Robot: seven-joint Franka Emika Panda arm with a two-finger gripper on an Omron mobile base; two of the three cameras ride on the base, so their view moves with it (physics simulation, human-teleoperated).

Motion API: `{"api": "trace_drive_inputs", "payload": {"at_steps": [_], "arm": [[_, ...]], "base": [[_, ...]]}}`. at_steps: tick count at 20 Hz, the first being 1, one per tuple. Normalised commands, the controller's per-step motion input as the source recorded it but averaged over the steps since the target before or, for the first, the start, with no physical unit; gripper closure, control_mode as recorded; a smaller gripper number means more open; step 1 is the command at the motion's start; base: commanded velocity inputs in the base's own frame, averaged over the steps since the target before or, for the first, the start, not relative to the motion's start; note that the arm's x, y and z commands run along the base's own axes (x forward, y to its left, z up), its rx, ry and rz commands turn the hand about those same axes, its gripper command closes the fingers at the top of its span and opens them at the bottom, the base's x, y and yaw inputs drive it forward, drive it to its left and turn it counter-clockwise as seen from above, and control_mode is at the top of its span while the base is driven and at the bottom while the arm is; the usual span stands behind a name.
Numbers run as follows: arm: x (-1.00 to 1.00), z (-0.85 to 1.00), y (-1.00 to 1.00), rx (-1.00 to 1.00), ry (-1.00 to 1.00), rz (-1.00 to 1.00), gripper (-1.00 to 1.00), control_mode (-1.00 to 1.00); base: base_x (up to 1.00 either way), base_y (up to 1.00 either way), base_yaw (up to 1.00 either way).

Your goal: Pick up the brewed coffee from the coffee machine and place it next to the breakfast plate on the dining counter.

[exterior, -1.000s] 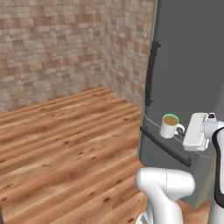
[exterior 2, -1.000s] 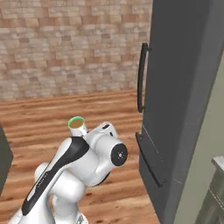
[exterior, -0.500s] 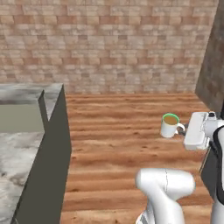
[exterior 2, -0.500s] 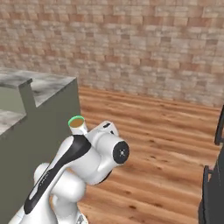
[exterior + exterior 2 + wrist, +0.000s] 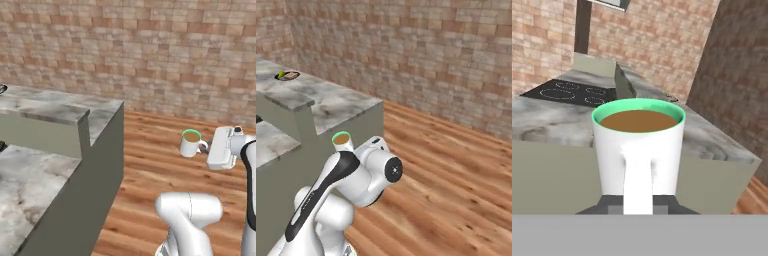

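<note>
The brewed coffee (image 5: 190, 143) is a small white mug with a green rim and brown liquid, held upright in the air over the wooden floor. My gripper (image 5: 204, 146) is shut on its handle from the right. In the hand view the mug (image 5: 638, 150) stands close up, handle toward the camera, with the dark fingertips (image 5: 607, 206) low beside it. From the right, its rim (image 5: 342, 139) peeks over my arm. The dining counter (image 5: 55, 107) lies to the left of the mug. The breakfast plate (image 5: 287, 75) sits far down the counter (image 5: 331, 100). The coffee machine is out of view.
A brick wall (image 5: 150, 55) closes the back, with open wooden floor (image 5: 150, 175) between it and the counter's end. In the hand view a black cooktop (image 5: 562, 92) lies on a marble top behind the mug.
The whole picture has swung: the dark fridge has left the base views and the dining counter has come in at the left. The mug stays in my shut gripper.
</note>
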Motion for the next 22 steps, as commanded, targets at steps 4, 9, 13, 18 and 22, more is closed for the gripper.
{"api": "trace_drive_inputs", "payload": {"at_steps": [4,9,13,18,22], "arm": [[0.0,0.0,0.0,0.0,0.0,0.0,1.0,1.0],[0.0,0.0,0.0,0.0,0.0,0.0,1.0,1.0],[0.0,0.0,0.0,0.0,0.0,0.0,1.0,1.0],[0.0,0.0,0.0,0.0,0.0,0.0,1.0,1.0],[0.0,0.0,0.0,0.0,0.0,0.0,1.0,1.0]], "base": [[1.0,-0.33,0.28],[1.0,-0.64,0.2],[1.0,-0.91,0.2],[1.0,-0.97,0.21],[1.0,-0.83,0.25]]}}
